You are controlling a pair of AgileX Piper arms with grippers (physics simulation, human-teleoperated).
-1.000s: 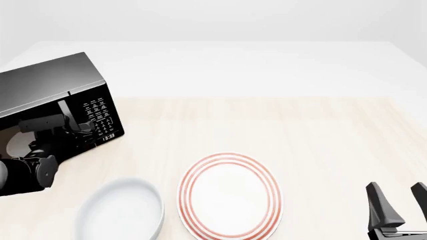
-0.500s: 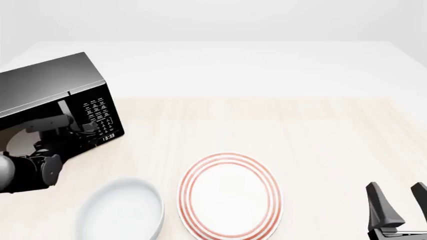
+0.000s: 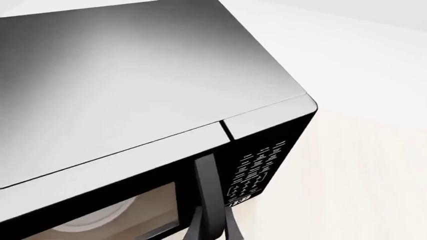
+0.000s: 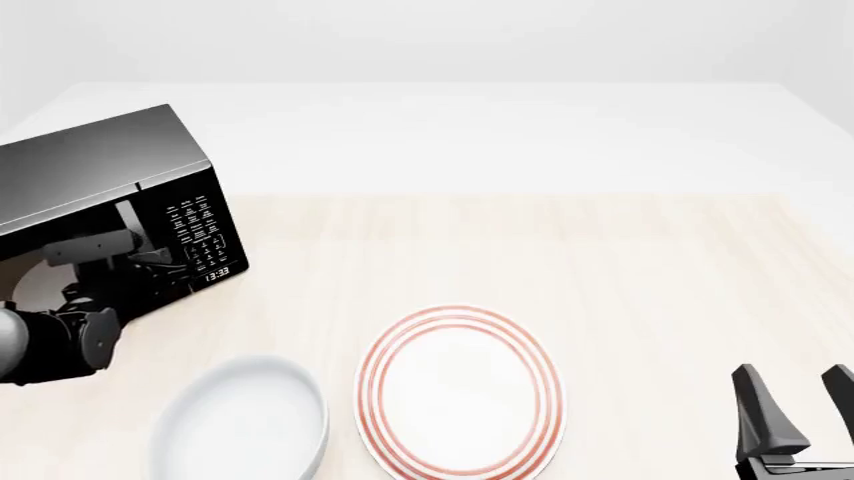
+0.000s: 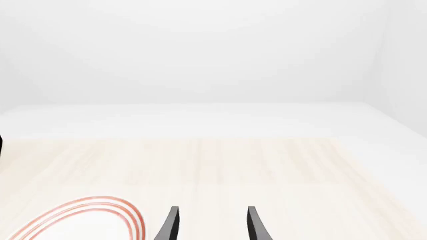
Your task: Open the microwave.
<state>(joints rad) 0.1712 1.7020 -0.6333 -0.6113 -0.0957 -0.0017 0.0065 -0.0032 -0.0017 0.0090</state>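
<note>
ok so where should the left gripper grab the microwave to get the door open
On the vertical bar handle, at the door's edge beside the keypad. Probably come in from the microwave's front with the fingers either side of the bar: it stands proud of the door, leaving room to clamp. The left gripper sits right at it.

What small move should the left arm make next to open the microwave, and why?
Probably pull the left gripper gently back toward the arm's base, swinging the door outward. Its fingers sit on either side of the vertical handle of the microwave, whose door still looks closed. Whether they already clamp is unclear.
</note>
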